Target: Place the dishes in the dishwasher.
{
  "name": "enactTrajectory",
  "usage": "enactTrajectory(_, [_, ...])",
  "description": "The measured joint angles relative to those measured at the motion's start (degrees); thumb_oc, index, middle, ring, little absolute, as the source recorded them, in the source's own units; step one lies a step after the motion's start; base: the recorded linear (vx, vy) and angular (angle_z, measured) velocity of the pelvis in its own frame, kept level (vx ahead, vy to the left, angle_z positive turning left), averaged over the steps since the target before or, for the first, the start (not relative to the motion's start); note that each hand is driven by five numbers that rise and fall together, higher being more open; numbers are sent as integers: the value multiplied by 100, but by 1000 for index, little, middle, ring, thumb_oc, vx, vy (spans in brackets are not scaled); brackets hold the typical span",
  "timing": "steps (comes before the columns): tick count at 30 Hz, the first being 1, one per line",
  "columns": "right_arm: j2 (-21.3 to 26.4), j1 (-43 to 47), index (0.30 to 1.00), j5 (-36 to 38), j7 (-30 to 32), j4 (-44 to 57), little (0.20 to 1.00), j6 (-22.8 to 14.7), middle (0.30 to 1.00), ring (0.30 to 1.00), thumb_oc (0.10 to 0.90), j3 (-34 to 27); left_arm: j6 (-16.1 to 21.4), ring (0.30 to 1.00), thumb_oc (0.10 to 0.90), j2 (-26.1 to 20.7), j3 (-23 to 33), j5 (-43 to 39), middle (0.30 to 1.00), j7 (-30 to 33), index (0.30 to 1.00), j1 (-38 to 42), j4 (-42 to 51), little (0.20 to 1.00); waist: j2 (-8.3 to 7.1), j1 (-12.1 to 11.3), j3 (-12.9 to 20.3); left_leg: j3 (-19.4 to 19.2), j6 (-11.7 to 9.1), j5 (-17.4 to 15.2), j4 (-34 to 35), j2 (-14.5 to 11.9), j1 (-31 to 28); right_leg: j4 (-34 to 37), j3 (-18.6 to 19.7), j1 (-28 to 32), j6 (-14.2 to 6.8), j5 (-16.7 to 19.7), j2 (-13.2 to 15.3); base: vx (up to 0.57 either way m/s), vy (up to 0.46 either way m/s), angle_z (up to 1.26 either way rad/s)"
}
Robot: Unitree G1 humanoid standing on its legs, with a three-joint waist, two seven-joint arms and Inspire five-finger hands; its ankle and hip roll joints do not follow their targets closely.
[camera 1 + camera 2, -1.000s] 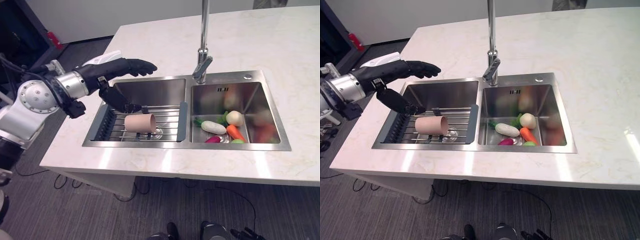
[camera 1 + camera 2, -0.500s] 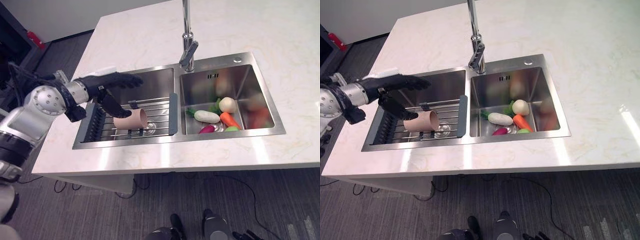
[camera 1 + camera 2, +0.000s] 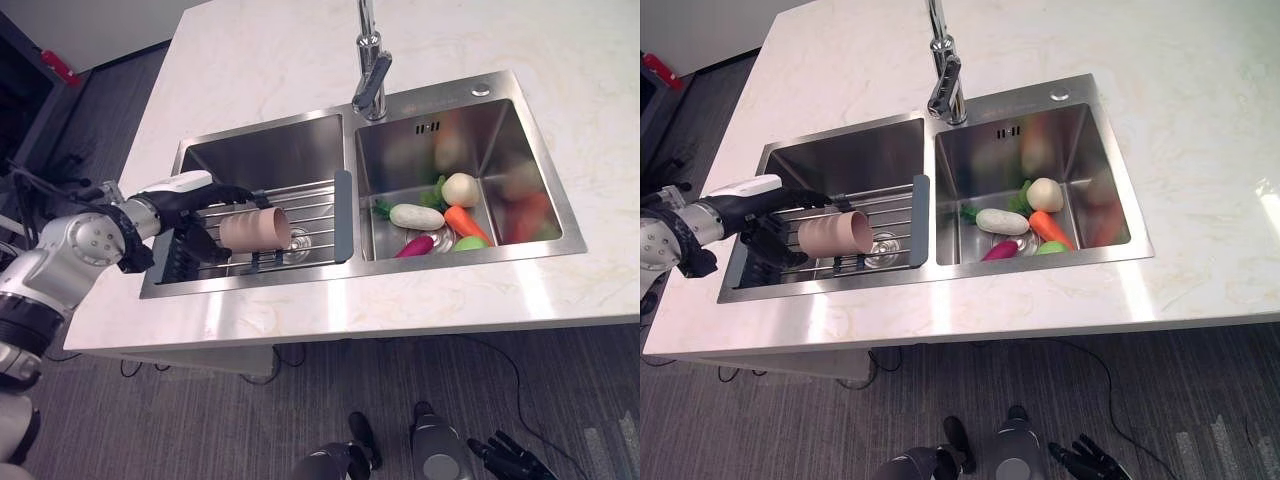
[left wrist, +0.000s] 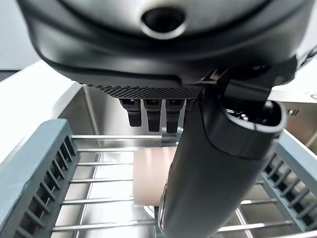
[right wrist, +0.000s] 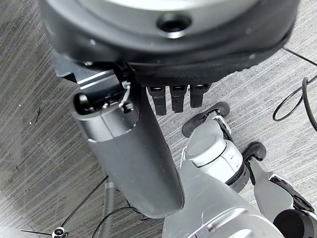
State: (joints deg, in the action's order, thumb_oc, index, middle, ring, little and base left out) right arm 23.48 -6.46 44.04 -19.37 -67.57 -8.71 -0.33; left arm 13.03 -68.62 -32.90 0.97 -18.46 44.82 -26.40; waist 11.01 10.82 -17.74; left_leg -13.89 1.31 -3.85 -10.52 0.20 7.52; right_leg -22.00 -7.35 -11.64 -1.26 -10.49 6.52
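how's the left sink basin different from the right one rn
The left basin has a wire drying rack across it with a beige cup lying on its side; the right basin has no rack. The right basin holds toy vegetables on its floor, the left none that I can see. The left hand reaches into the left basin only. Both are steel, under one faucet.

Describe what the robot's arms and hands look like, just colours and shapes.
The left arm is silver-grey with rounded metal joints. It ends in a dark left hand whose upper side bears a white cover. The right hand is dark too, with a thick rounded thumb and short blocky fingertips.
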Motion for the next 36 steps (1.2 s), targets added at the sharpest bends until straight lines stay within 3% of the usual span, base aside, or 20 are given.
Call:
enactTrajectory(5, [61,6,900,-7,-5,41,900,-23,900,900,800,-4,215,900,800,1,79,502,900,448,900,-179,-23,900,67,12,-98,-39,1,0,-1,11,55,-27,49,-97,-8,8,8,12,42,-3])
enactTrajectory(11, [109,4,900,-12,-3,161,900,-25,900,900,800,-46,234,900,800,23,166,517,900,581,900,-398,-11,900,64,59,-174,-73,1,0,17,11,52,-25,75,-115,-9,8,4,15,17,-3])
enactTrajectory(22, [176,21,900,-133,2,248,900,30,900,900,800,-123,-48,900,800,466,380,372,900,649,900,-516,108,900,140,189,-420,-156,20,13,82,21,29,-40,160,-147,-30,35,-6,11,15,-3])
enactTrajectory(29, [206,37,900,-135,-7,275,900,23,900,900,800,-124,-234,900,800,481,405,106,900,650,900,-532,133,900,171,202,-450,-181,28,18,96,30,30,-18,199,-179,-35,36,-4,0,8,-1])
enactTrajectory(31, [298,39,900,-156,-9,408,900,23,900,900,800,-142,-270,900,800,481,407,148,900,672,900,-540,103,900,257,229,-633,-197,32,26,96,49,30,-45,223,-198,-48,44,14,-14,38,-4])
enactTrajectory(36, [410,60,900,-338,-17,630,900,-8,900,900,800,-154,-266,900,800,474,616,185,900,707,900,-529,85,900,286,300,-760,-277,58,99,168,91,147,-149,308,-424,-72,63,46,-52,34,-8])
